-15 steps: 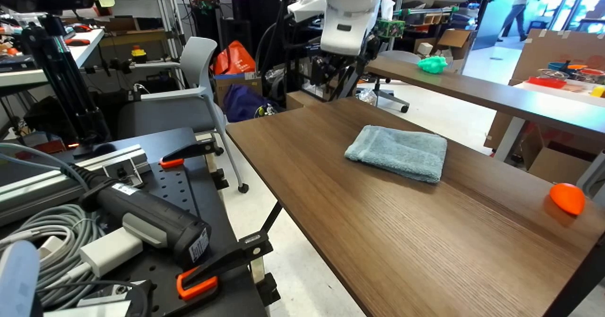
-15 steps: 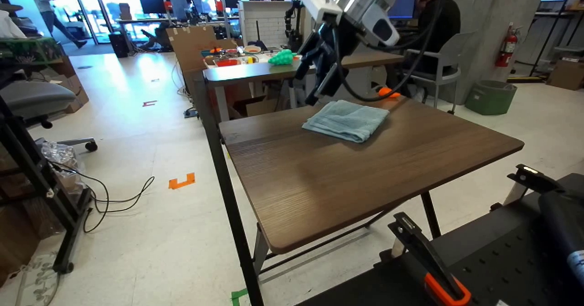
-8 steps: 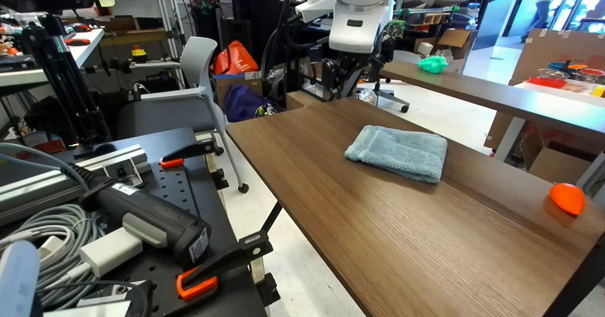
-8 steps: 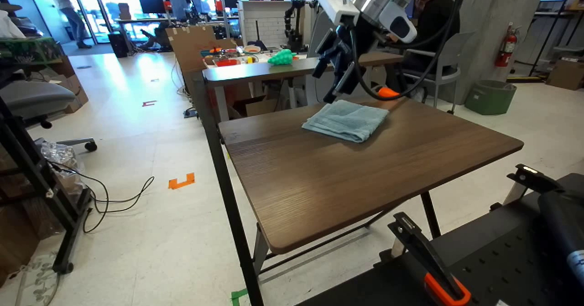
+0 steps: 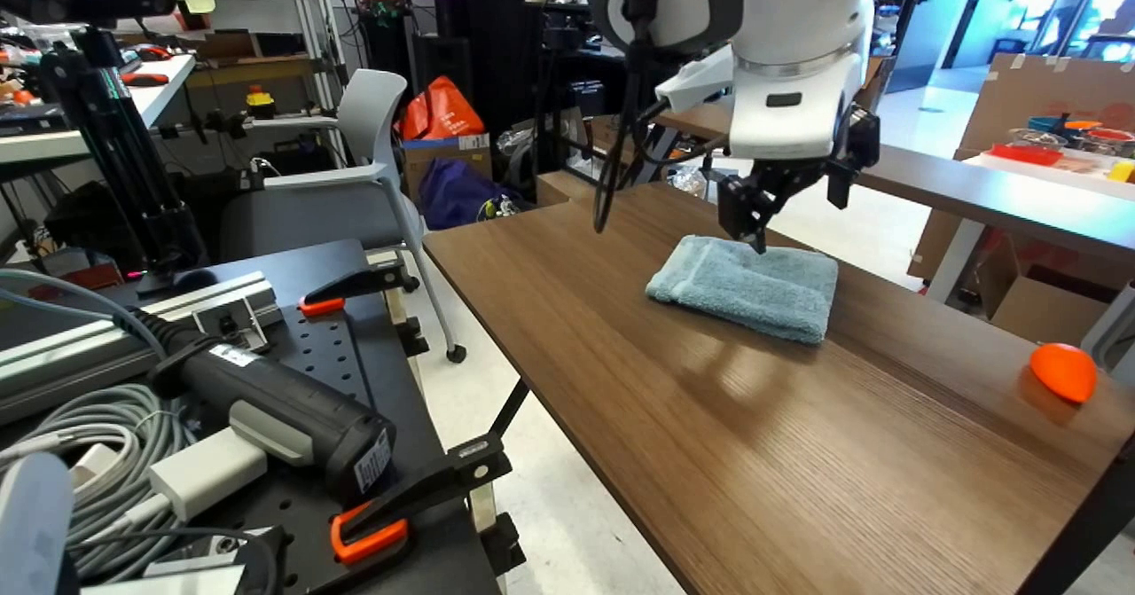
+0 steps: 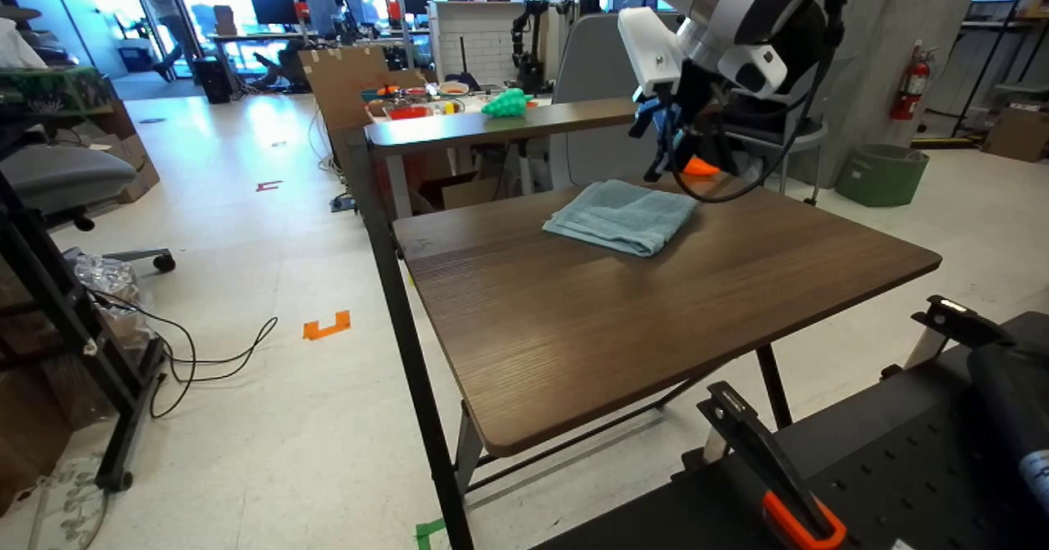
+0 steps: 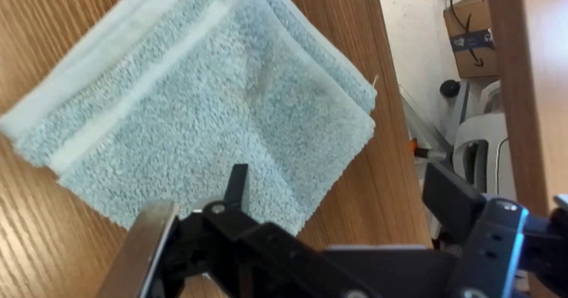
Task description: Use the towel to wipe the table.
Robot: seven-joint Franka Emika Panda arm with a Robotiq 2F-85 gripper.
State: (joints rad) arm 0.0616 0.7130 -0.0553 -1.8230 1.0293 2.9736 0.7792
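The light blue towel (image 5: pixel 749 298) lies folded on the brown wooden table (image 5: pixel 621 329). It also shows in an exterior view (image 6: pixel 623 218) and fills much of the wrist view (image 7: pixel 199 111). My gripper (image 5: pixel 796 223) hangs above the table near the towel's far edge; it shows dark in an exterior view (image 6: pixel 646 156). In the wrist view my gripper (image 7: pixel 336 173) has its fingers wide apart with nothing between them. One finger overlaps the towel in that view; the other is past the table edge. I see no contact with the towel.
An orange object (image 5: pixel 1064 373) lies at the table's end. A second brown table (image 5: pixel 975 191) stands alongside, bearing a green object (image 6: pixel 506 103). A black cart (image 5: pixel 328 356) with clamps and cables stands across a gap. A cable loop (image 6: pixel 737 193) hangs from my arm.
My arm and gripper have moved rightward in both exterior views, toward the towel's far edge. The towel has not moved. A person in the background has walked.
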